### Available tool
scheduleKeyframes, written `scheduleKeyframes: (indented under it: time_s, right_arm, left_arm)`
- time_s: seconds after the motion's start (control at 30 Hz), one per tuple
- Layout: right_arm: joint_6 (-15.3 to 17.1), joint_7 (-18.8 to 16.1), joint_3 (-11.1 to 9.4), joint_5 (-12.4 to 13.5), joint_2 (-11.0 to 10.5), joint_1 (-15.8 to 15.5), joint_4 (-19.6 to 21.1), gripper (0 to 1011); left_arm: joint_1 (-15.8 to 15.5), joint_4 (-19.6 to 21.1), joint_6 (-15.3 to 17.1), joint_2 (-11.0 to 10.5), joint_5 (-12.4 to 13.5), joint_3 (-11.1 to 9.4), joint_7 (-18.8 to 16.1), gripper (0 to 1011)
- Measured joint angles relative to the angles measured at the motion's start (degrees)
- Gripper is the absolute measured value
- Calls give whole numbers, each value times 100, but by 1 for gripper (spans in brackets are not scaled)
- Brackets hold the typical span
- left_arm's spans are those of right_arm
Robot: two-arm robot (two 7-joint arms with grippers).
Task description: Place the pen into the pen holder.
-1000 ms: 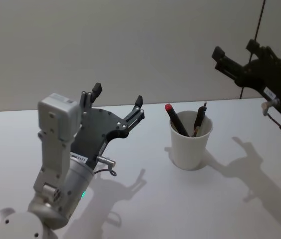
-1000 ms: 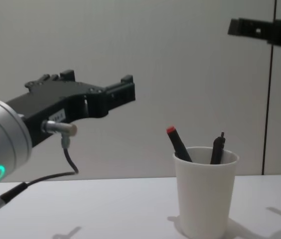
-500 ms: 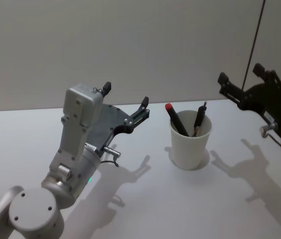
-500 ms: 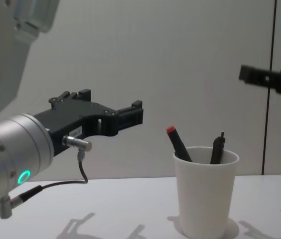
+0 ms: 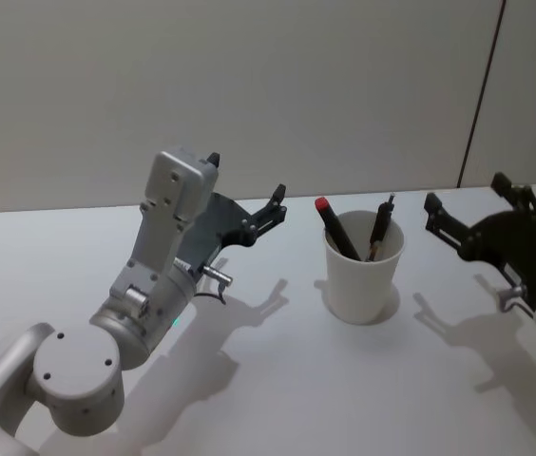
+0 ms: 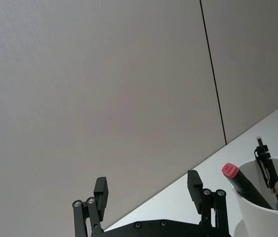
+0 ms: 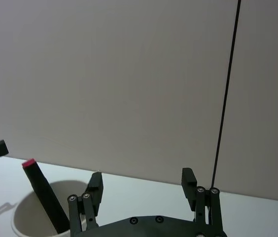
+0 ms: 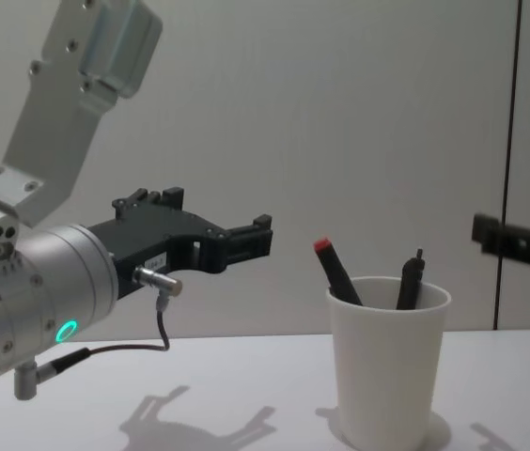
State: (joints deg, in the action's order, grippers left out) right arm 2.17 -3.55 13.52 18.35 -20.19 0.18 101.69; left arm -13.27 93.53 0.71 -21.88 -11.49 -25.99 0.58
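The pen holder (image 5: 363,275) is a white paper cup standing upright on the table, seen too in the chest view (image 8: 387,371). Two pens lean inside it: a black marker with a red cap (image 5: 336,228) and a slim black pen (image 5: 380,226). My left gripper (image 5: 246,180) hovers left of the cup, open and empty. My right gripper (image 5: 466,193) hangs to the cup's right, also open and empty. The left wrist view has the left gripper (image 6: 148,185) with the cup (image 6: 272,219) beyond it. The right wrist view has the right gripper (image 7: 142,181) and the marker (image 7: 43,195).
The white table (image 5: 277,380) runs up to a plain grey wall (image 5: 249,85) with a dark vertical seam (image 5: 482,95). Arm shadows fall on the tabletop around the cup. The left arm's silver wrist (image 8: 30,291) looms large at the chest view's left.
The right gripper has come down from high at the right to cup height beside the cup. The left arm has shifted, its gripper now lower and nearer the cup. Cup and pens have not moved.
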Motion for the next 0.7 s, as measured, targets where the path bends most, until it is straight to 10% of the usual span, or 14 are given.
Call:
scheduleKeyframes:
  time_s: [0.7]
  right_arm:
    - [-25, -29, -62, -189, 86, -102, -50, 1001]
  left_arm:
    - [-32, -36, 10, -2, 4, -6, 9, 1003]
